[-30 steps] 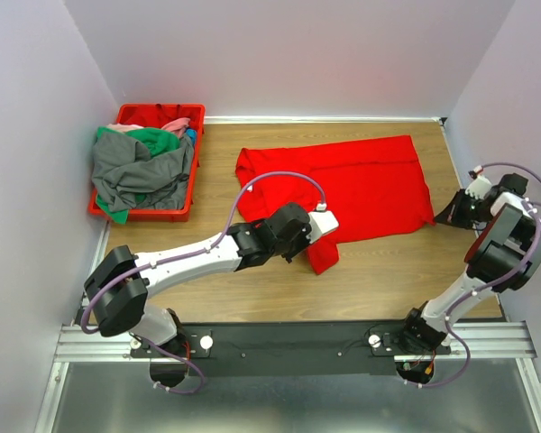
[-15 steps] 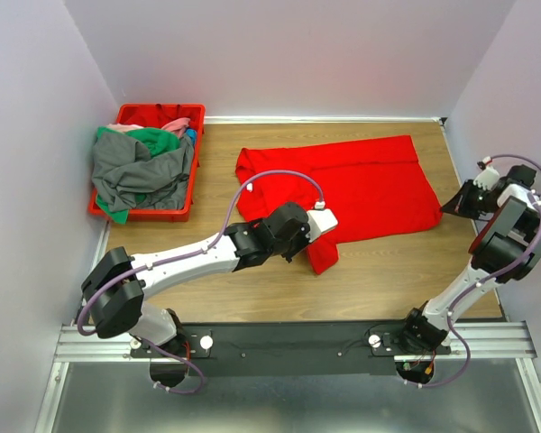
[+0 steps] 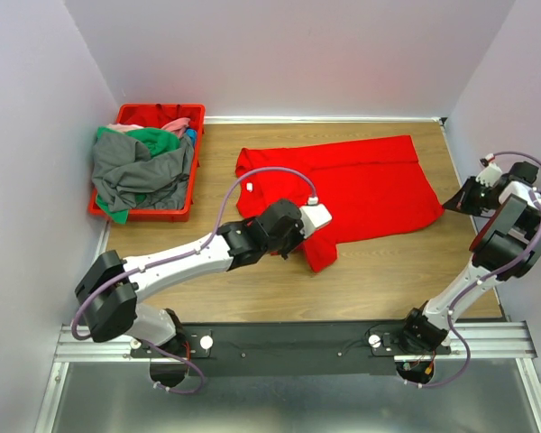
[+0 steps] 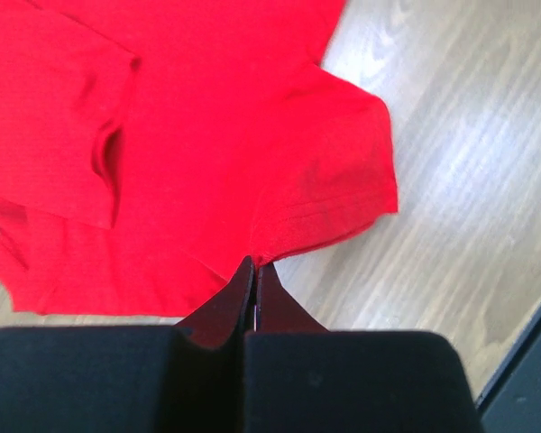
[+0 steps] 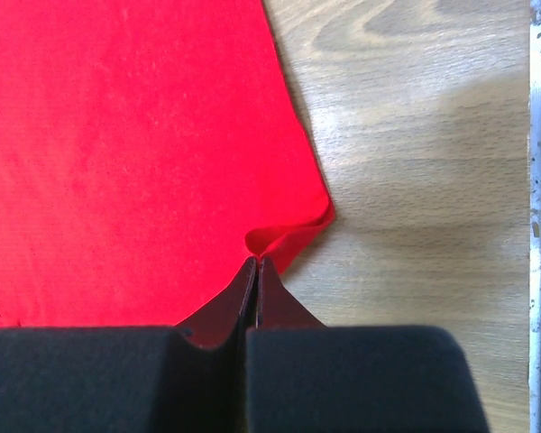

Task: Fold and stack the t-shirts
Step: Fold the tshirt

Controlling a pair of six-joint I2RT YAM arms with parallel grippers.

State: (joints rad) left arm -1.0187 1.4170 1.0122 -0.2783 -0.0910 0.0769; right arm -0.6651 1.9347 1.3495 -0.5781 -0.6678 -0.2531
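The red shirt [image 3: 370, 185] lay spread mid-worktop [image 3: 388, 271], toward the right edge. The left claw [image 4: 254, 262] was clamped shut on its near sleeve, the right claw [image 5: 255, 260] on the hem corner. Both pinches looked thin and could slip when lifted.

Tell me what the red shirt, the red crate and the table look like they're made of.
The red shirt looks like soft matte knit cloth: it wrinkles and its hem shows stitching. The crate seems rigid, slightly glossy plastic, with straight moulded walls. The table shows wood grain, though it may be printed laminate.
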